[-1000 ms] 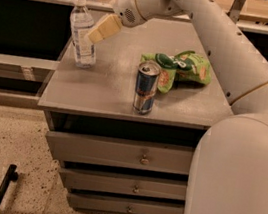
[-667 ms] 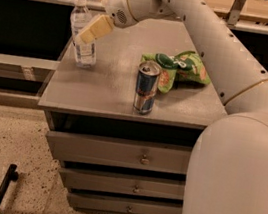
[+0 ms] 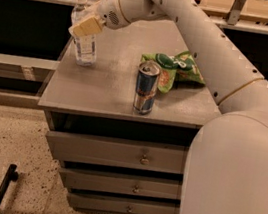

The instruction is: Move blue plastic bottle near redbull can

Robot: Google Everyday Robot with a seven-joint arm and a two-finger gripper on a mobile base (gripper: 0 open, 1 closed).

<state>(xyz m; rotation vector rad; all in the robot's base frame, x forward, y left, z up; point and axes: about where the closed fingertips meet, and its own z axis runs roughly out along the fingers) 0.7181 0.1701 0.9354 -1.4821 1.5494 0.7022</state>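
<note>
While claw (image 3: 87, 26) (grip unclear) overlaps one blue plastic bottle (image 3: 85, 49) | one redbull can (image 3: 146, 88) | one bag (image 3: 176, 67)

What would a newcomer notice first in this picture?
The white robot arm stretches from the right foreground, its gripper at the clear water bottle at the far left corner of the cabinet top. A blue and silver drink can stands near the front edge, a green snack bag just behind it.

— Where is the blue plastic bottle (image 3: 84, 49) standing?
— Upright at the surface's (image 3: 101, 91) far left, with the claw (image 3: 87, 26) hovering at its upper part.
— And the redbull can (image 3: 146, 87)?
— Standing upright near the front edge, well apart.
</note>
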